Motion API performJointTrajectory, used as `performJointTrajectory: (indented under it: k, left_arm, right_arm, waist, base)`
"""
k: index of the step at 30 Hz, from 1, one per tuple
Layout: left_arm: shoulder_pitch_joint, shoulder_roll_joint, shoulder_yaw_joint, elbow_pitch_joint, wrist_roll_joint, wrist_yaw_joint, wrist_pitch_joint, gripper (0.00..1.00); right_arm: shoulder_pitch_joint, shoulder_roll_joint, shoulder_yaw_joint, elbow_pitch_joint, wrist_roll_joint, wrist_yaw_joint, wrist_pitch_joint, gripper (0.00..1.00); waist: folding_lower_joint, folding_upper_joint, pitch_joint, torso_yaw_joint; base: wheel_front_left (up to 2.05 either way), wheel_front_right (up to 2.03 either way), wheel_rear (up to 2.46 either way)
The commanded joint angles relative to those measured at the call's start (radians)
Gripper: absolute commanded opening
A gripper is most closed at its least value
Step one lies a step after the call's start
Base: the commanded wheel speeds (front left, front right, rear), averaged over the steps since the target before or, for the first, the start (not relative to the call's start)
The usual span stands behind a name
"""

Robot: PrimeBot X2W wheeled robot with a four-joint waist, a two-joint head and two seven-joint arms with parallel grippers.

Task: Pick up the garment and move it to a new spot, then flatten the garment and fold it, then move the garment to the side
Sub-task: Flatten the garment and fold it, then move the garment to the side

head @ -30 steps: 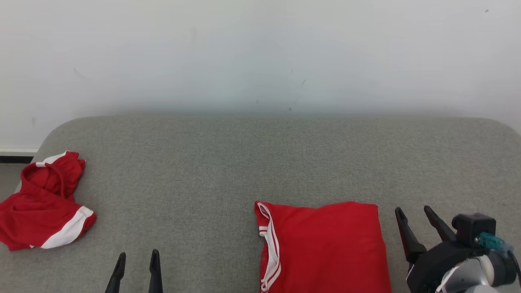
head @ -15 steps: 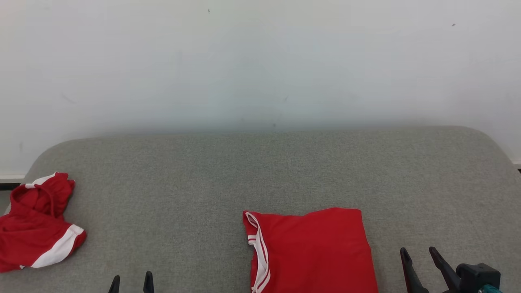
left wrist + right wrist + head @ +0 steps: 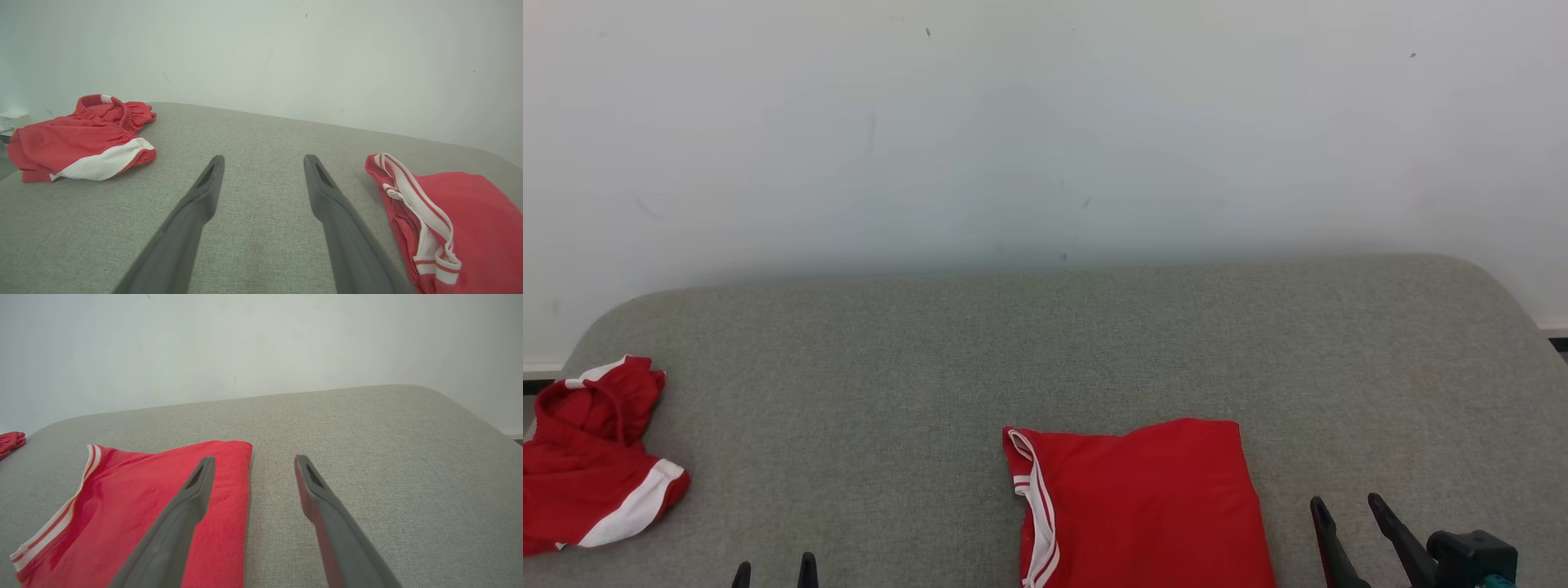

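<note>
Hovering wide open and empty, my left gripper (image 3: 263, 161) and right gripper (image 3: 254, 459) stand at both sides of the folded garment (image 3: 1135, 498), because I think the fold is finished.

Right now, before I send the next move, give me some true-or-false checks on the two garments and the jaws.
1. The folded red garment lies flat on the grey surface. True.
2. The jaws of the right gripper are shut on it. False: they stand open, holding nothing.
3. The crumpled red garment sits at the surface's right end. False: it lies at the left end.
4. The jaws of the left gripper are open and empty. True.
5. The two garments touch. False: bare surface separates them.
</note>
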Motion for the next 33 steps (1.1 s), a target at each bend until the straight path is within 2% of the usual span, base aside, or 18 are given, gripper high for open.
performJointTrajectory:
  k: [1, 25, 30, 33]
  left_arm:
    - [-0.008, 0.000, 0.005, -0.006, 0.000, -0.007, -0.003, 1.00]
    - [-0.015, 0.000, -0.026, -0.007, -0.004, -0.001, -0.003, 1.00]
    - [-0.023, 0.000, -0.038, -0.007, -0.007, -0.002, -0.003, 1.00]
    - [-0.027, 0.000, -0.050, -0.011, -0.011, -0.001, -0.003, 1.00]
  right_arm:
    - [-0.002, 0.001, -0.003, -0.003, 0.003, -0.002, -0.001, 1.00]
    - [-0.022, 0.023, -0.028, 0.003, -0.009, -0.002, 0.020, 1.00]
    - [-0.063, 0.012, -0.029, 0.016, -0.017, -0.002, 0.069, 1.00]
    - [-0.097, 0.016, -0.050, 0.047, -0.021, -0.002, 0.138, 1.00]
  waist:
    - [0.0001, 0.0000, 0.004, 0.001]
    - [0.0001, 0.0000, 0.029, 0.029]
    - [0.0001, 0.0000, 0.041, 0.049]
    - [0.0001, 0.0000, 0.054, 0.065]
  base:
    - [0.00, 0.00, 0.00]
    - [0.00, 0.00, 0.00]
    - [0.00, 0.00, 0.00]
    - [0.00, 0.00, 0.00]
